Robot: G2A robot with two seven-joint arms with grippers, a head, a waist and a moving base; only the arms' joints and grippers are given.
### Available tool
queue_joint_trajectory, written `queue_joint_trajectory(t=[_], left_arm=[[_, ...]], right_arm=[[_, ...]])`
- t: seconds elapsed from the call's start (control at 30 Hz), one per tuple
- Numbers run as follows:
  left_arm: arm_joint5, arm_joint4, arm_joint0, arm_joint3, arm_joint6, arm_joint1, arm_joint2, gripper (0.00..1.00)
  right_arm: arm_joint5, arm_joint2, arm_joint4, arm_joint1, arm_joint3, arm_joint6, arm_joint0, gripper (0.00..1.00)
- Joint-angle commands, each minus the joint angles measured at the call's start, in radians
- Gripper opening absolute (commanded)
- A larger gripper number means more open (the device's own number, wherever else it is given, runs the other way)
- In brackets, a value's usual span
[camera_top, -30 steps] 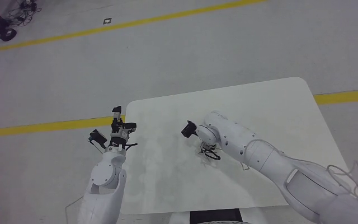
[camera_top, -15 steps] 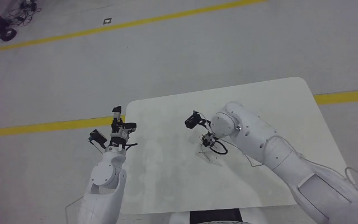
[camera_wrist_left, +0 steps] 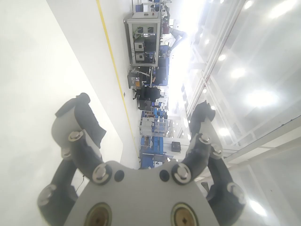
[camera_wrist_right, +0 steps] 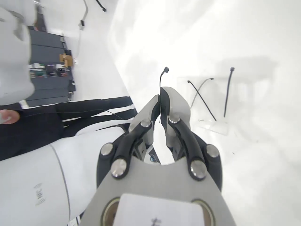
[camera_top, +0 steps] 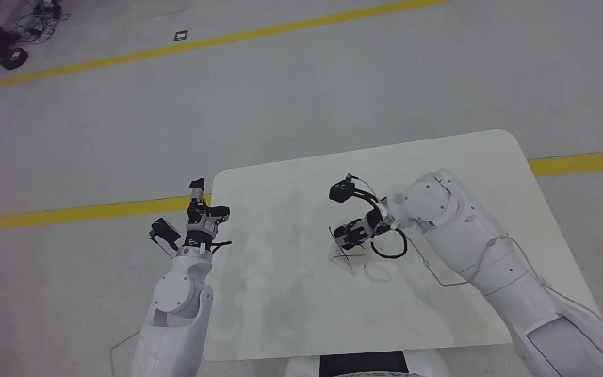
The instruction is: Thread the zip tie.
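the right gripper (camera_wrist_right: 160, 101), jaws clamped on a black zip tie (camera_wrist_right: 161, 78), has lifted away from the clear tray (camera_wrist_right: 218, 128); the left gripper (camera_wrist_left: 143, 104) stays put, jaws apart.

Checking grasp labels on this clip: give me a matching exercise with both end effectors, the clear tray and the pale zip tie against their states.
1 left end effector
2 right end effector
3 clear tray
4 pale zip tie

A shut on a black zip tie
B lies in the tray, crossing a loose black tie
C open, holding nothing
D sits on the table

Pairs: 1-C, 2-A, 3-D, 4-B
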Motion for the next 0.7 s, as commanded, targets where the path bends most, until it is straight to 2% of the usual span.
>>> queue_joint_trajectory(t=[0.0,0.23,0.57,0.6,0.67], left_arm=[[0.000,0.000,0.000,0.000,0.000,0.000,0.000,1.00],[0.000,0.000,0.000,0.000,0.000,0.000,0.000,1.00],[0.000,0.000,0.000,0.000,0.000,0.000,0.000,1.00],[0.000,0.000,0.000,0.000,0.000,0.000,0.000,1.00],[0.000,0.000,0.000,0.000,0.000,0.000,0.000,1.00]], right_arm=[[-0.013,0.005,0.063,0.000,0.010,-0.010,0.002,0.00],[-0.013,-0.013,0.243,-0.002,0.062,-0.014,0.037,0.00],[-0.013,-0.013,0.243,-0.002,0.062,-0.014,0.037,0.00],[-0.009,-0.012,0.280,-0.003,0.058,-0.051,0.019,0.00],[-0.003,-0.015,0.309,-0.003,0.055,-0.060,0.015,0.00]])
